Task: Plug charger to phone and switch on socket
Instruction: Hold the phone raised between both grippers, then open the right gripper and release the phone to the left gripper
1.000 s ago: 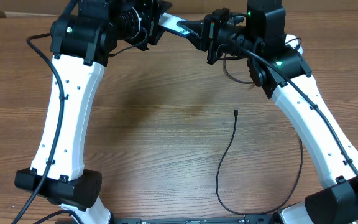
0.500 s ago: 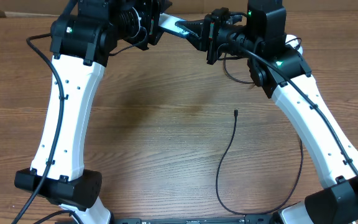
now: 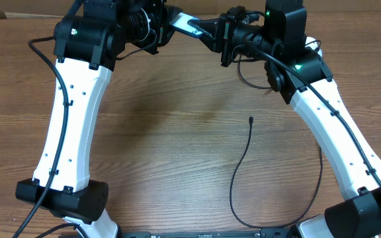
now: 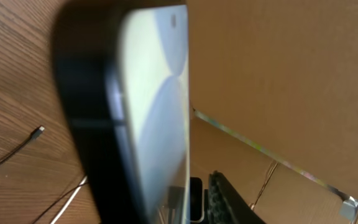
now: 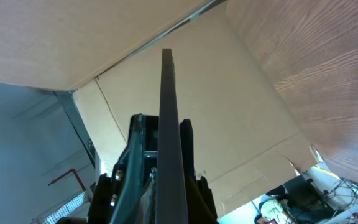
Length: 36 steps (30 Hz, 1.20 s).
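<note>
The phone (image 3: 189,25) is held in the air at the far edge of the table, between both grippers. My right gripper (image 3: 211,30) is shut on it; the right wrist view shows the phone (image 5: 166,81) edge-on, pinched between the fingers (image 5: 161,124). My left gripper (image 3: 170,22) is around the phone's other end. In the left wrist view the light screen (image 4: 154,112) runs down the frame, with a gap between it and the one visible finger (image 4: 219,196). The charger cable (image 3: 240,165) lies on the table, its connector tip (image 3: 251,119) free. The tip also shows in the left wrist view (image 4: 39,130). The socket is out of view.
Cardboard boxes (image 4: 278,74) stand behind the table's far edge. A thin white cord (image 4: 67,198) lies on the wood below the phone. The black cable loops to the front edge (image 3: 270,227) and runs up beside the right arm.
The phone and both grippers have hardly moved. The cable on the table has not moved.
</note>
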Tool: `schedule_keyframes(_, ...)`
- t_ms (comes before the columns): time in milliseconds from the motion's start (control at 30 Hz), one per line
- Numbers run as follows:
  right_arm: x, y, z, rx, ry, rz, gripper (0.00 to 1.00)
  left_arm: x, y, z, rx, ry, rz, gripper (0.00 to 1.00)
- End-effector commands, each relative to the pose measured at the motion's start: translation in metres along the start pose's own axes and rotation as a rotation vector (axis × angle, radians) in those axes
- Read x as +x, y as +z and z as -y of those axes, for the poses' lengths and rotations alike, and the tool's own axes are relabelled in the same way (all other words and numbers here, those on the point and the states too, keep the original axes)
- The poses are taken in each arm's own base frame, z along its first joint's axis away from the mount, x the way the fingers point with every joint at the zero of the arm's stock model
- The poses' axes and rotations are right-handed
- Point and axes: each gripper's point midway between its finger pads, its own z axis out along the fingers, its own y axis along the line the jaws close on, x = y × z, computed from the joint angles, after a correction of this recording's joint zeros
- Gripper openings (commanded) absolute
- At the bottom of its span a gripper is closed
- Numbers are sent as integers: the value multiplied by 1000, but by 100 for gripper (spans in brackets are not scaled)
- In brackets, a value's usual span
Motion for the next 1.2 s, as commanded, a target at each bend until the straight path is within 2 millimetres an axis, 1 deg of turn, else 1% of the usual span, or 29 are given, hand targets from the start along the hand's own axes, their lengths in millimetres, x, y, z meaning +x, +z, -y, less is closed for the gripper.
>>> schedule_keyframes(0, 23, -6, -9, -9, -51, -62, 4, -1, 5, 1, 4, 3, 2, 18)
schedule_keyframes(167, 25, -5, -8, -7, -52, -67, 4, -1, 5, 1, 4, 3, 3, 13)
schedule_keyframes(267, 30, -3, -6, 0, -54, -80, 5, -1, 5, 1, 5, 4, 3, 4)
schedule_keyframes(300, 31, -2, -6, 1, -55, -83, 6, -1, 5, 1, 4, 4, 3, 4)
schedule_keyframes(333, 33, -1, -5, 3, -60, -87, 11, -1, 5, 1, 4, 4, 4, 4)
schedule_keyframes(433, 34, 0, -3, 9, -59, -88, 22, -2, 5, 1, 4, 4, 11, 4)
schedule_keyframes(533, 31, 0, 3, 34, -39, -78, 29, -4, 5, 1, 3, 8, 19, 4)
schedule_keyframes(600, 29, 0, 4, 34, -72, -66, 35, -6, 5, 1, 2, 15, 35, 4)
schedule_keyframes(733, 26, 0, 3, 28, -142, -50, 63, -16, 4, 0, -5, 36, 88, 4)
schedule_keyframes(833, 21, 0, 3, 27, -215, -26, 83, -27, 3, -1, -15, 100, 154, 4)
schedule_keyframes(867, 18, 0, 5, 33, -231, -15, 91, -32, 2, -3, -26, 124, 184, 4)
schedule_keyframes(900, 14, -1, 8, 45, -236, 1, 94, -37, 1, -5, -40, 143, 213, 4)
schedule_keyframes(967, 4, -4, 14, 69, -238, 38, 96, -50, -3, -13, -82, 172, 285, 4)
schedule_keyframes(1033, -10, -9, 20, 99, -259, 94, 98, -66, -9, -23, -143, 214, 381, 5)
schedule_keyframes(1133, -36, -20, 31, 164, -338, 191, 100, -89, -23, -39, -259, 306, 517, 4)
schedule_keyframes(1167, -49, -26, 38, 208, -390, 245, 100, -99, -31, -48, -323, 339, 579, 4)
